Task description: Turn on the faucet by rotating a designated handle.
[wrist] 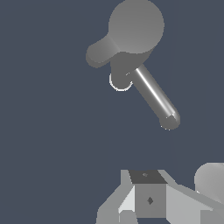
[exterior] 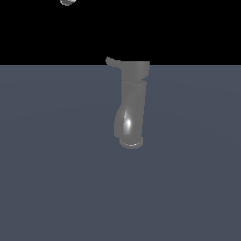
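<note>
A: Where is your faucet (exterior: pixel 132 106)?

B: You see it right of centre in the exterior view, upright on the flat blue-grey tabletop (exterior: pixel 52 179), cap at the top, flared rim at its foot. The handle (exterior: pixel 112 61) juts from the cap toward the exterior view's left.

A: And your tool (wrist: pixel 151 199)?

B: In the wrist view its pale blocky body sits at the lower edge of the frame, well apart from the faucet (wrist: pixel 135 30) and the long glossy bar beside it. You cannot tell whether it is released or clenched; it touches nothing visible.
</note>
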Robot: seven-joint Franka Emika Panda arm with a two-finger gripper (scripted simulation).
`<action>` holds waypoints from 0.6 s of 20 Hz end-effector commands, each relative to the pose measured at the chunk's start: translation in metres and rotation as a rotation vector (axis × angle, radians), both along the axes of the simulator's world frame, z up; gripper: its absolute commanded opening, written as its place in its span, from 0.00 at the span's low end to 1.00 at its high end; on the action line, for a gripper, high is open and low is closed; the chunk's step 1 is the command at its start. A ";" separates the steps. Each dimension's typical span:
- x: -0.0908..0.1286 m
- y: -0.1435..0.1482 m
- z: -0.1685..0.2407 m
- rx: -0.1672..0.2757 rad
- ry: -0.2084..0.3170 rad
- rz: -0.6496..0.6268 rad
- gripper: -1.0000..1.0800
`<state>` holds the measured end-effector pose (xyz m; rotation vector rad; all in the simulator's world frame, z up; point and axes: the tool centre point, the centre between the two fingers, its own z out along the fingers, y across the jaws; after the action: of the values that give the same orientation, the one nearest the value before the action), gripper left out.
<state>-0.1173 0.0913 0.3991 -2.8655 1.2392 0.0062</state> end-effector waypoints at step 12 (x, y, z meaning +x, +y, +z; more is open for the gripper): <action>0.067 -0.005 -0.035 -0.002 0.004 -0.324 0.00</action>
<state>-0.0581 0.0878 0.3677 -2.6621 1.6364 0.0058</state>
